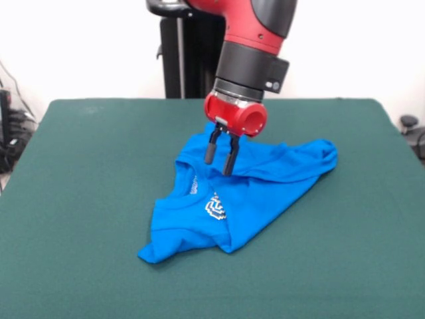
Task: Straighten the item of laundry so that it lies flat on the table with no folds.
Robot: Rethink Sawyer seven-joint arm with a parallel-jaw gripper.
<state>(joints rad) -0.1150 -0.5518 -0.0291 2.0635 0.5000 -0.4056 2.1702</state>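
The bright blue T-shirt (232, 193) lies crumpled and folded near the middle of the dark green table (80, 199). A bit of its white-grey print (215, 206) shows on a fold. One bunched part reaches to the right (319, 156). My gripper (220, 157) hangs from the red and black arm above the shirt's far left part. Its two black fingers (210, 149) are apart with nothing between them. The tips are well above the cloth.
The robot's black pedestal (182, 53) stands behind the table's far edge. Cables and dark gear (13, 126) sit off the table at the left, and a dark object (412, 129) at the right edge.
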